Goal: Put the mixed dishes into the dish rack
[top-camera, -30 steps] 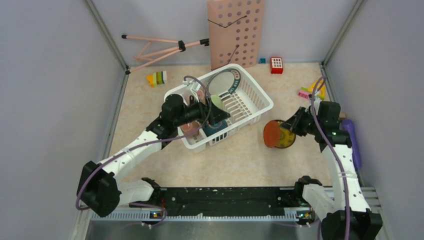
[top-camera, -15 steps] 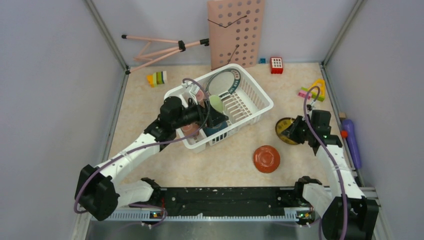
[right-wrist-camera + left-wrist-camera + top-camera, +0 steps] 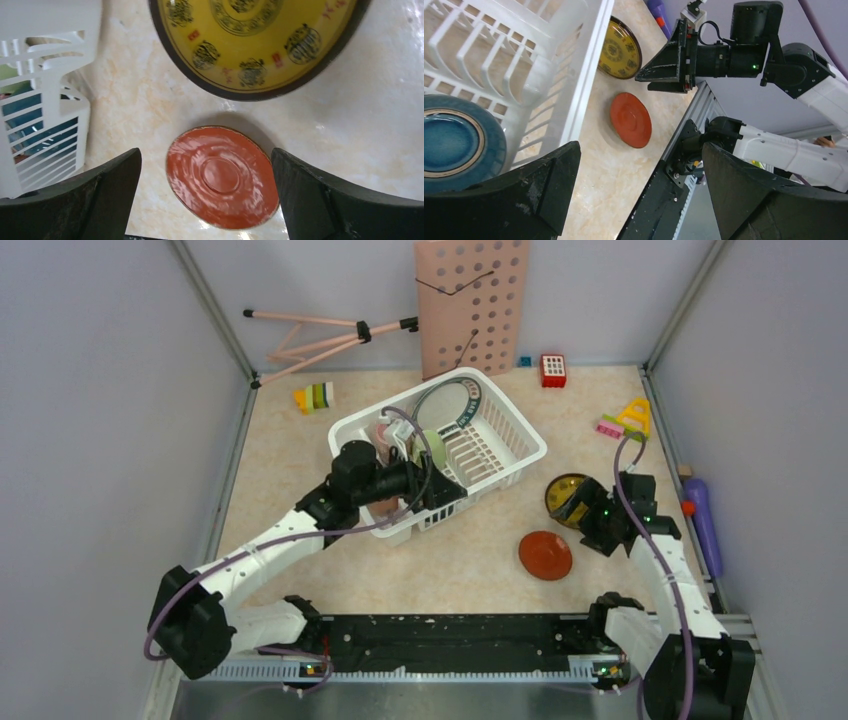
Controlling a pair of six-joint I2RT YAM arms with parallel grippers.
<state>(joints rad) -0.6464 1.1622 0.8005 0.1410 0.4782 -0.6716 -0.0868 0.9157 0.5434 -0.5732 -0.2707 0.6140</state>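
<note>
The orange plate (image 3: 222,177) lies flat and right side up on the table (image 3: 300,470), hollow up. It is outside the dish rack (image 3: 520,445), at about 4 o'clock from it in the top view. The yellow plate (image 3: 255,40) rests on the table too, close to the orange one at its 1 o'clock. Neither is loaded yet.

Inside the rack, the large plate (image 3: 447,405) stands on edge at the 12 o'clock end, propped by the dividers so that it takes little room. The blue bowl (image 3: 454,142) sits on the grid floor at the 6 o'clock end, where there are no dividers.

The right gripper (image 3: 206,156) hovers just above the orange plate with its jaws wide apart and nothing between them. It grips neither plate. The orange plate's raised rim gives the fingers an edge to catch, so the pickup will likely need a low approach at the rim.

The left gripper (image 3: 639,150) hangs over the rack's 5 o'clock corner, jaws spread and empty, probably holding clear of the right arm.

Further out, the pink perforated board (image 3: 472,305) leans at 12 o'clock, toy blocks (image 3: 318,395) lie at 10 o'clock and the purple cylinder (image 3: 705,525) at 3 o'clock.
</note>
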